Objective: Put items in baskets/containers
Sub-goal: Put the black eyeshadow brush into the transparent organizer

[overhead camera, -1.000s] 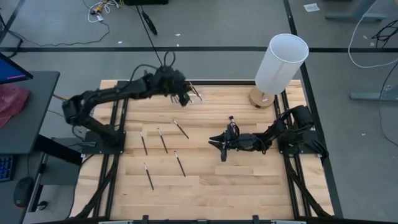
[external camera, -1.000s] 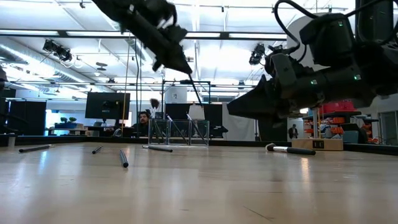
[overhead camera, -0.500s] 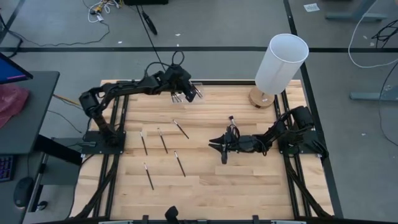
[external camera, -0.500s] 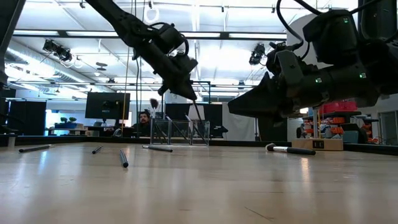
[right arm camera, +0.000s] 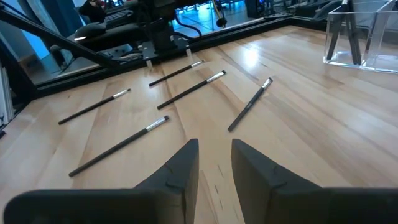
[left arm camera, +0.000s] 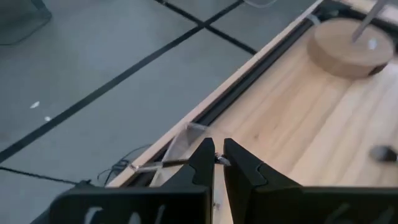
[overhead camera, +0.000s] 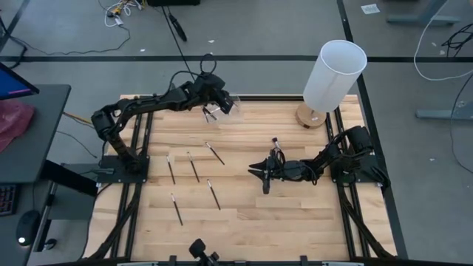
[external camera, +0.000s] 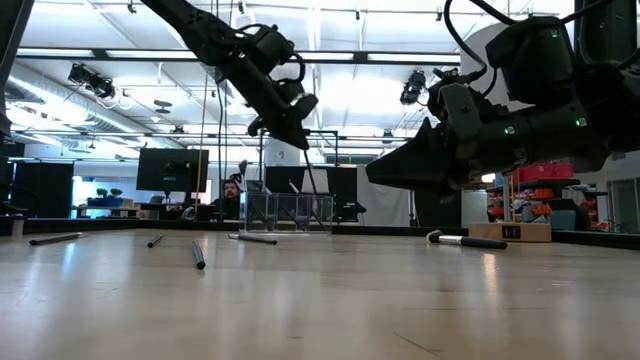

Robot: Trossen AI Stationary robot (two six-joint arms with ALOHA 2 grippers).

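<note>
My left gripper (overhead camera: 212,112) is at the table's far edge, above the clear organiser box (overhead camera: 228,109), and is shut on a slim dark brush (external camera: 312,175). The brush slants down into the box (external camera: 290,212). Other brushes stand in the box (right arm camera: 360,37). Several loose brushes lie flat mid-table (overhead camera: 193,166), also seen in the right wrist view (right arm camera: 190,90). My right gripper (overhead camera: 264,175) is open, low over the table right of centre, and touches nothing. My left gripper pinches the brush between its two fingertips (left arm camera: 206,163), close to a silvery ferrule (left arm camera: 219,160). The fingers come from above, slanting toward the far edge. The handle (left arm camera: 155,165) runs away from the fingers. The brush hangs tilted below them, its lower end inside the organiser.
A tall white cylinder on a round wooden base (overhead camera: 334,74) stands at the far right corner. A short dark item with a pale end (external camera: 465,240) lies near the right arm. Black rails (overhead camera: 140,148) edge the tabletop. A person (external camera: 232,190) sits far behind the table.
My left arm has stretched toward the far edge and brought its gripper down over the organiser, turning at the wrist. The held brush, which hung well above the box, now reaches down into it. The right arm has kept still.
</note>
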